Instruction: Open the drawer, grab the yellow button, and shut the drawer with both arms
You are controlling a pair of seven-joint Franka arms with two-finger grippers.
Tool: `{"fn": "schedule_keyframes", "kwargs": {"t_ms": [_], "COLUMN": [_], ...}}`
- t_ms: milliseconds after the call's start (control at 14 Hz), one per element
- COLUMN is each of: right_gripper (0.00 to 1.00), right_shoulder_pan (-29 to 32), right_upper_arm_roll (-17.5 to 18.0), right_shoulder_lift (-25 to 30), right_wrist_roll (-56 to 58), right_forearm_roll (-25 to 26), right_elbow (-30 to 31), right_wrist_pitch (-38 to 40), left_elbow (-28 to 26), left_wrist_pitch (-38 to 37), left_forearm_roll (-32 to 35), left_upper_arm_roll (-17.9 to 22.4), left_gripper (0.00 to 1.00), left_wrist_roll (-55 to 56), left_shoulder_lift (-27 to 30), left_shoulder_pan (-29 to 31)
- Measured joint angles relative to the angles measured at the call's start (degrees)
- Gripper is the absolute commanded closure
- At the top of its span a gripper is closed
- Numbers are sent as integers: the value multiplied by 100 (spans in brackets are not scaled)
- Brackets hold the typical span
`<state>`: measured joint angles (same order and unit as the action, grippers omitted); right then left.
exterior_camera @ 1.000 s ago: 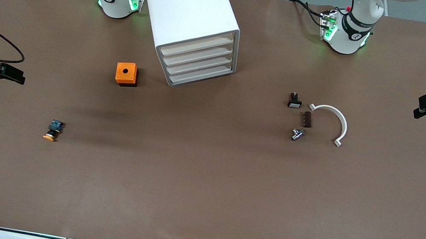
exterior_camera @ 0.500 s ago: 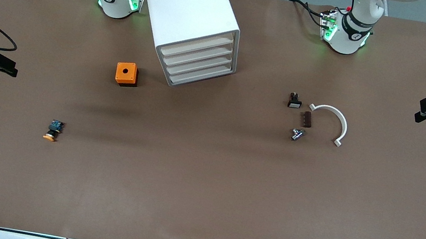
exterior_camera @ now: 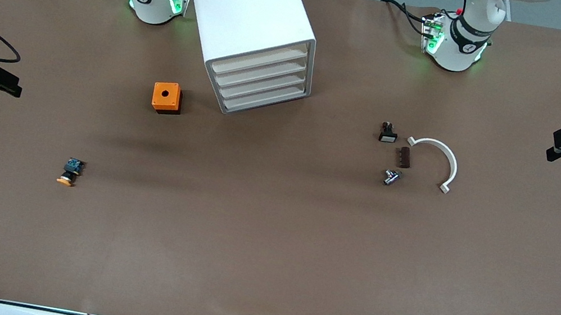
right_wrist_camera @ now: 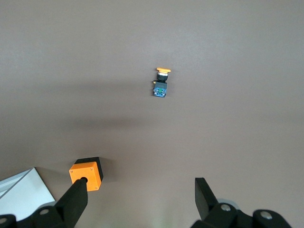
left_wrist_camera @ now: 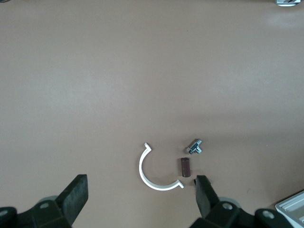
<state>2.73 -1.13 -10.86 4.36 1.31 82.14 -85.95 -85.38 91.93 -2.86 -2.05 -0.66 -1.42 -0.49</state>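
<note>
Front view: drawer (exterior_camera: 258,61) shut, contents hidden.

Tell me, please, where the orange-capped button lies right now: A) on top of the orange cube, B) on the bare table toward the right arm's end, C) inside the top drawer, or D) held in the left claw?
B: the button lies alone on the table, nearer the front camera than the orange cube.

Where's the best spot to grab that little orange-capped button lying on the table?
Probably the button by its black middle body, coming straight down from above: it lies on its side, cap toward the front camera, blue block at the other end, with open table around it.
</note>
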Motion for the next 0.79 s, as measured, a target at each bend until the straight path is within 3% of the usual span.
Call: {"fn": "schedule_keyframes", "kwargs": {"t_ms": [786], "right_gripper": [0], "right_shoulder_pan": [-37], "right_upper_arm_roll": [0], "right_shoulder_lift": [0], "right_wrist_roll": [0], "right_forearm_roll": [0], "right_elbow": [-126], "right_wrist_pitch": [34], "left_elbow": [0], "left_wrist_pitch": [-7], "left_forearm_roll": [0], "left_upper_arm_roll": [-15], "left_gripper": [0], "left_wrist_roll": [50], "left_shoulder_lift": [-3], "left_shoulder_pan": [0]}}
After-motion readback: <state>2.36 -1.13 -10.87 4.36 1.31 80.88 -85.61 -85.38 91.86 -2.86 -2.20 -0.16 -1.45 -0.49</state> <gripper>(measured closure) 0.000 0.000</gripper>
